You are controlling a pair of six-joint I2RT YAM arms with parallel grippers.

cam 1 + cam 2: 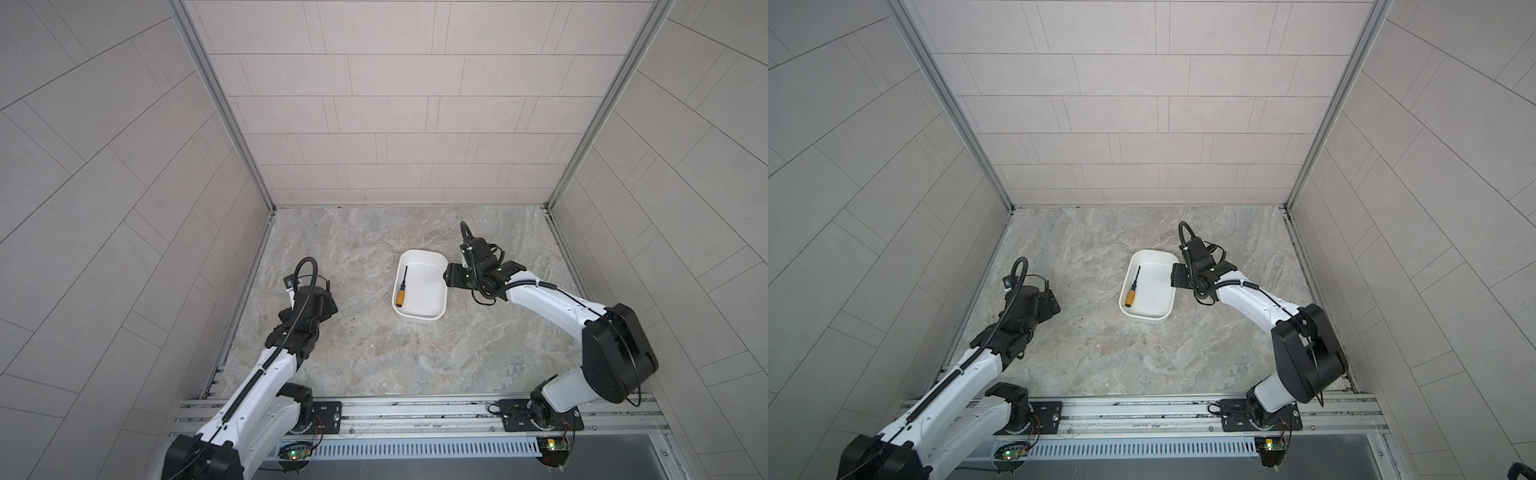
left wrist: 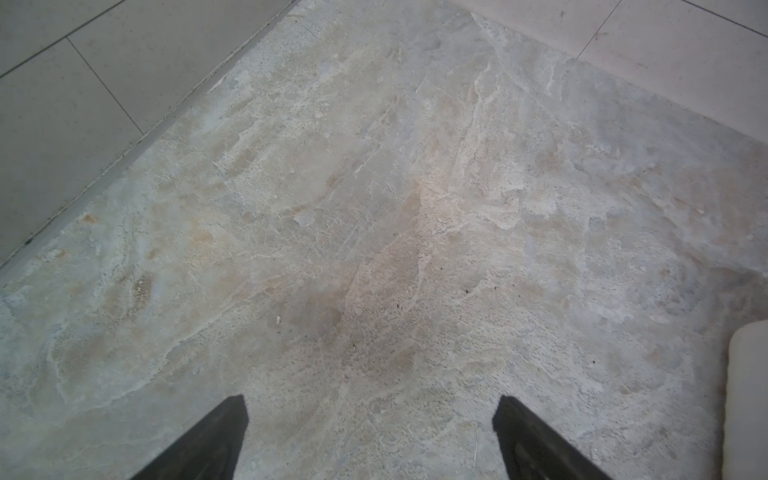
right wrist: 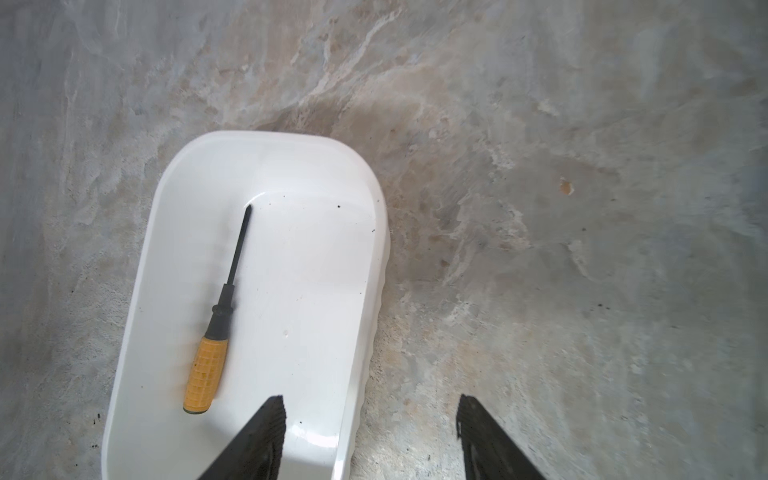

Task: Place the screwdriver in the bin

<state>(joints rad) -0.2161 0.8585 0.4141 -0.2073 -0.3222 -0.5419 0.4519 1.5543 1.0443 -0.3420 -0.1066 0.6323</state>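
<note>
The screwdriver (image 1: 402, 289) (image 1: 1133, 287) lies flat inside the white bin (image 1: 419, 318) (image 1: 1144, 319), along its left wall in both top views. Its yellow-orange handle is toward the near end and the black shaft points away. In the right wrist view the screwdriver (image 3: 220, 316) rests free on the floor of the bin (image 3: 266, 138). My right gripper (image 3: 370, 409) (image 1: 448, 277) (image 1: 1174, 276) is open and empty above the bin's right wall, one finger over the bin and one over the floor. My left gripper (image 2: 370, 409) (image 1: 322, 301) (image 1: 1046, 301) stands open and empty over bare floor, far left of the bin.
The work surface is mottled grey stone (image 1: 415, 361), enclosed by tiled walls on three sides. A metal rail (image 1: 415, 409) carrying both arm bases runs along the front. A corner of the bin (image 2: 748, 395) shows at the edge of the left wrist view.
</note>
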